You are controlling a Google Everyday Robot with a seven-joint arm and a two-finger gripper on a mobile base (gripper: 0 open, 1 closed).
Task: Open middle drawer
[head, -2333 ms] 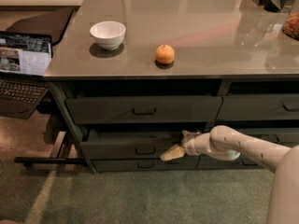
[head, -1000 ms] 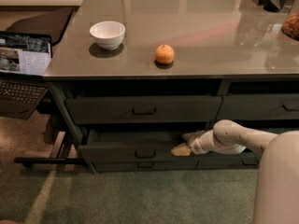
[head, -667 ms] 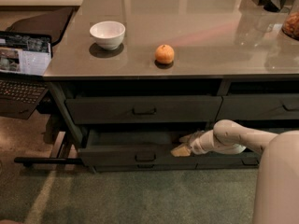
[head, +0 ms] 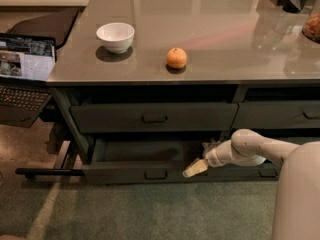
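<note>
The middle drawer (head: 125, 174) is pulled out from the cabinet under the grey counter. Its dark grey-green front stands forward of the other fronts, with a small dark loop handle (head: 156, 174) at its centre. Its dark inside (head: 150, 150) shows behind the front. My gripper (head: 195, 169) is at the top edge of this front, right of the handle, on the end of my white arm (head: 250, 151) reaching in from the right. The front below is hidden behind the open drawer.
The top drawer (head: 155, 117) is closed above. On the counter stand a white bowl (head: 115, 36) and an orange (head: 176, 58). An open laptop (head: 25, 69) sits at the left. More closed drawers (head: 280, 115) are at the right. A dark bar (head: 47, 172) lies on the floor.
The middle drawer has slid further out toward the camera. My gripper has moved forward and slightly right with its front edge.
</note>
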